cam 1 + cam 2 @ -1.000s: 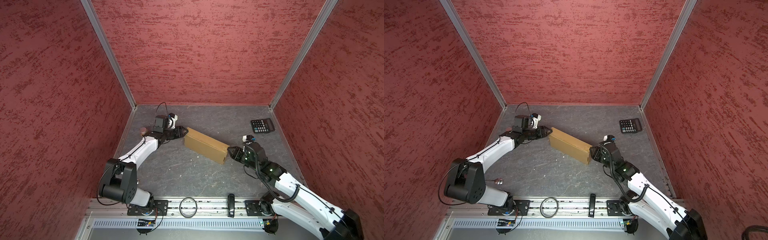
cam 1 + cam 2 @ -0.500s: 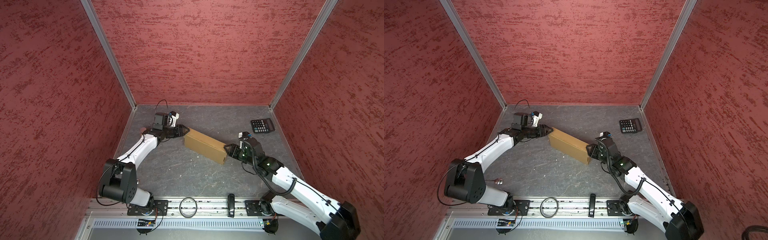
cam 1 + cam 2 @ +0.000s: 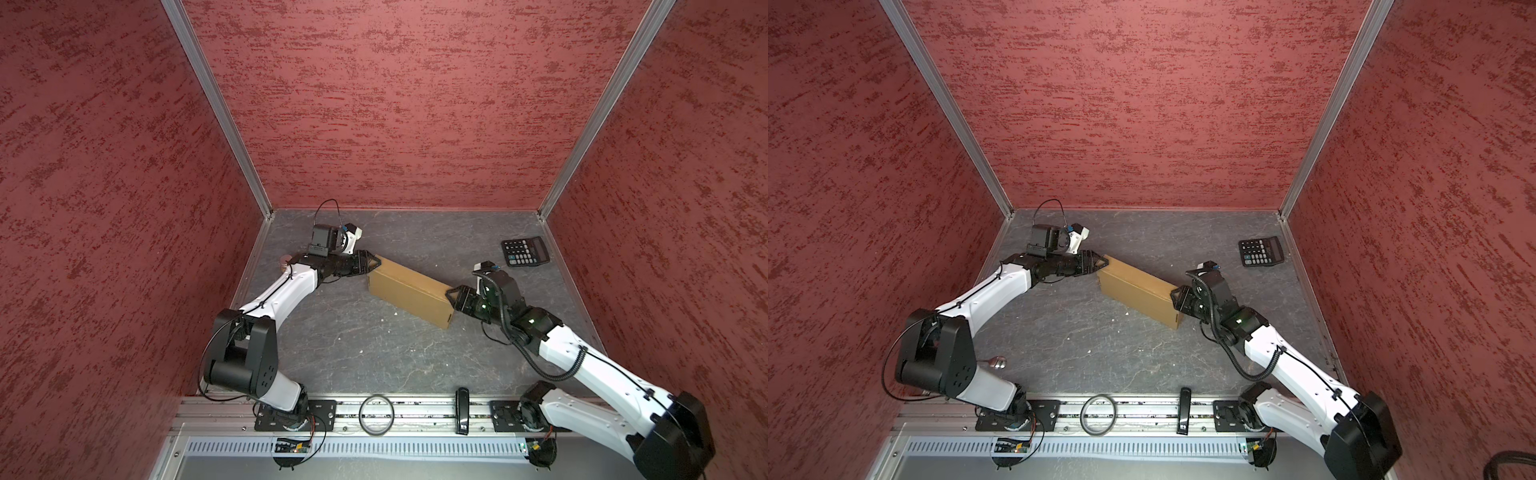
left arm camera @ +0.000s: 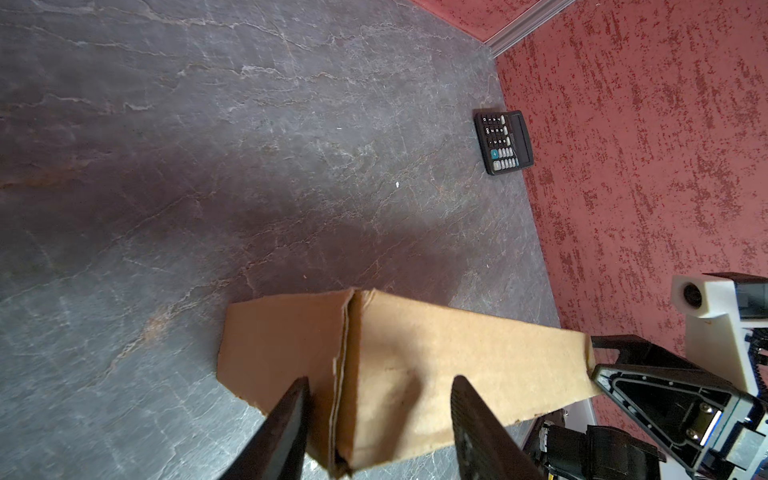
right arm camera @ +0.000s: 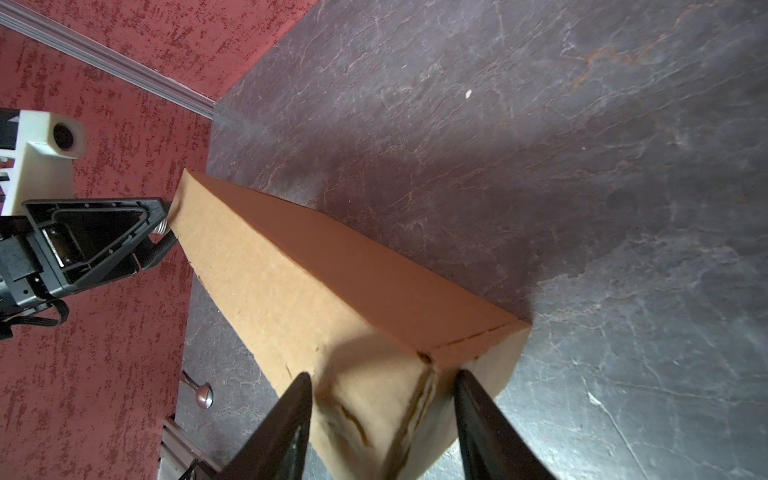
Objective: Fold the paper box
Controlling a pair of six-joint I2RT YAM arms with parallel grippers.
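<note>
My left gripper [image 3: 372, 264] and right gripper [image 3: 452, 297] both stand spread, pinching nothing, one at each end of the closed cardboard mailer box [image 3: 409, 291] on the counter [image 3: 353, 345] (calculator [image 3: 524, 251] well apart), probably bracing its end flaps.

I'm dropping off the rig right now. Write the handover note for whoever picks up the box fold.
Left gripper: jaws apart astride the paper box's far end; grip unclear.
Right gripper: jaws apart astride its near end; grip unclear.
Box: on the table, slanted between them; calculator lies apart, far right.
Done: box looks folded shut.
Left: check the rough end seams, press if needed, release.
</note>
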